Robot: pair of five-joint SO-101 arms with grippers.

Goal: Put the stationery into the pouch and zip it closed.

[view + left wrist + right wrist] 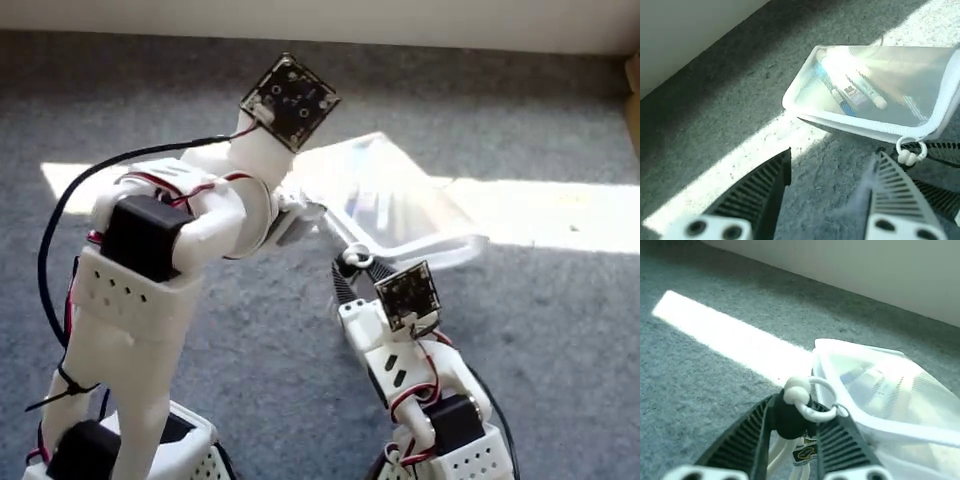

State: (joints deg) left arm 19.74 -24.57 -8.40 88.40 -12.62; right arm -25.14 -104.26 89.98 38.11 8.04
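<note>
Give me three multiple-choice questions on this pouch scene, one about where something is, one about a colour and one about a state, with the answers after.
1. Where are the pens relative to the pouch?
A. Beside it
B. Inside it
C. On top of it

2. What colour is the ring of the zipper pull?
A. White
B. Red
C. Yellow

3. What state is the left gripper in?
A. Shut on the pouch
B. Shut on a pen
C. Open, holding nothing

Answers:
1 B, the pens show through the pouch's clear wall.
2 A, the ring is plainly white in the right wrist view.
3 C, its fingers stand apart over bare carpet.
</note>
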